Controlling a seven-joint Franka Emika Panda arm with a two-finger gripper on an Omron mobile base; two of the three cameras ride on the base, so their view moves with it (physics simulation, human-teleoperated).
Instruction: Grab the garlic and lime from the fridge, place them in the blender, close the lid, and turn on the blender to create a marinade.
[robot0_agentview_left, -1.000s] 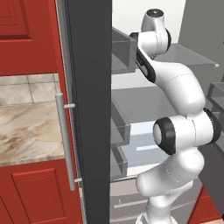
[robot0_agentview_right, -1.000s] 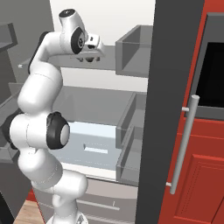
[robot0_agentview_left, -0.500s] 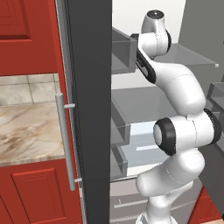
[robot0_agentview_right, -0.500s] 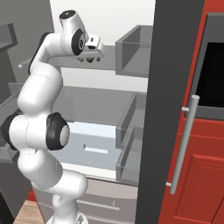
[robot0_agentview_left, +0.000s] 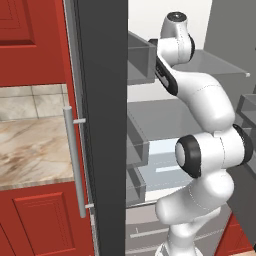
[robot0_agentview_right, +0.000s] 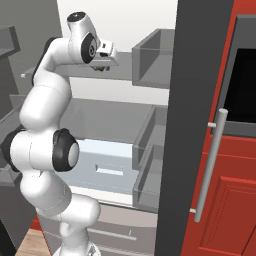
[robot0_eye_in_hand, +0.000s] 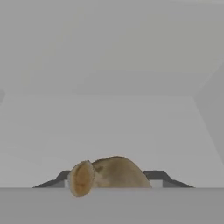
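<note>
In the hand view the garlic (robot0_eye_in_hand: 107, 176) lies on the pale fridge (robot0_eye_in_hand: 109, 127) shelf, right between the two dark fingertips (robot0_eye_in_hand: 59, 180) of the gripper (robot0_eye_in_hand: 111, 179), one tip on either side. Whether the jaws grip it I cannot tell.

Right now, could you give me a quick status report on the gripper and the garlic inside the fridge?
Gripper reaching onto upper fridge shelf, fingertips either side of garlic. Firm grip unconfirmed. Nothing blocking the way out.
</note>
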